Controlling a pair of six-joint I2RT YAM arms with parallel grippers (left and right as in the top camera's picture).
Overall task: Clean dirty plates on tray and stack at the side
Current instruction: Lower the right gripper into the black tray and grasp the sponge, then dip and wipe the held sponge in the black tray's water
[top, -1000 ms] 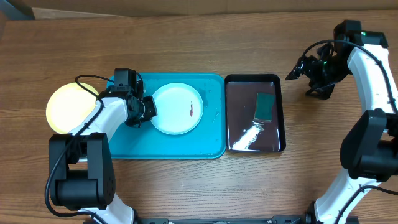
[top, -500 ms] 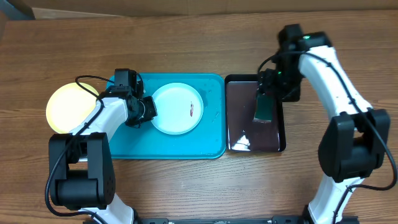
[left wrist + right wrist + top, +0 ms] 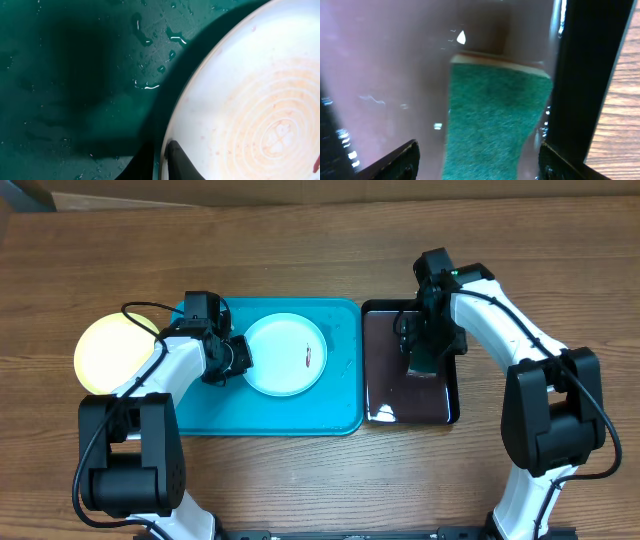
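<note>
A white plate (image 3: 285, 355) with a reddish smear (image 3: 307, 358) lies on the turquoise tray (image 3: 340, 395). My left gripper (image 3: 243, 356) is shut on its left rim. In the left wrist view the gripper (image 3: 162, 162) pinches the rim of the plate (image 3: 250, 100), which shows faint orange rings. A yellow-green plate (image 3: 105, 352) rests on the table left of the tray. My right gripper (image 3: 418, 345) hangs open over the black pan. In the right wrist view it (image 3: 477, 165) straddles a green sponge (image 3: 495, 115), both fingers apart from it.
The glossy black pan (image 3: 385, 380) holds water and stands right of the tray, with the sponge (image 3: 426, 367) in its back right part. Water drops (image 3: 150, 86) lie on the tray beside the plate. Bare wooden table (image 3: 320, 260) surrounds both.
My right arm has swung in from the table's back right to above the pan and lowered over the sponge. The left arm and the plate have stayed put.
</note>
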